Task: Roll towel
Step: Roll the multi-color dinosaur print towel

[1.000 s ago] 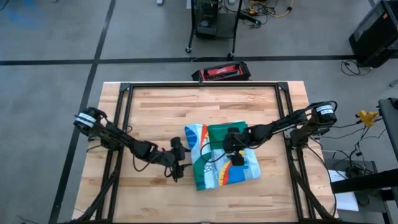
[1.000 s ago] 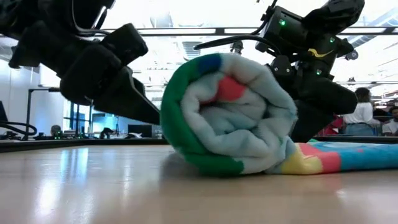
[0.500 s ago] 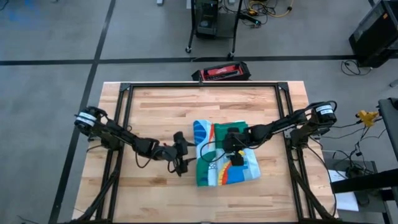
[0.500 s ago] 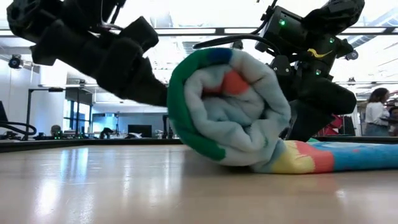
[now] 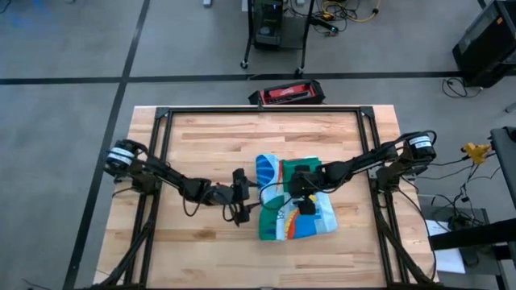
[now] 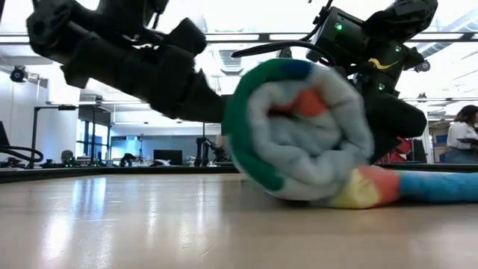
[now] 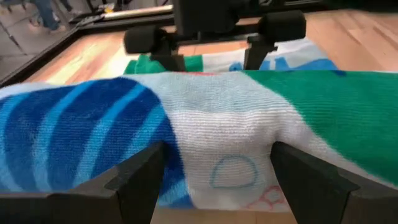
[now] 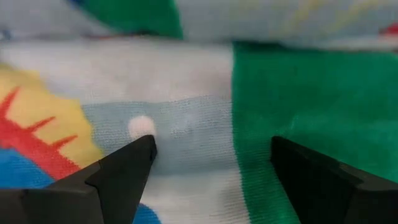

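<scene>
On the desk, slightly toward my right arm's side of its centre: one towel, striped and printed, green-bordered, partly rolled.

Item, rolled portion: a thick coil at the towel's left-arm edge, seen end-on in the low view as a spiral with a green outer layer. Unrolled remainder lies flat on the desk beyond the coil, toward my right arm.

Item, left end effector: fingers spread wide, pressed against the coil's outer side, holding nothing; the coil fills the gap between them in the left wrist view.

Item, right end effector: fingers spread, set low over the flat part of the towel just past the coil, pinching nothing.

Step in hand, as I judge it: mid-roll, pushing the coil across the flat cloth.

Next move calls for: a further even push from the left side, with the right end effector clearing the coil's path so the remaining flat cloth winds on without skewing.
</scene>
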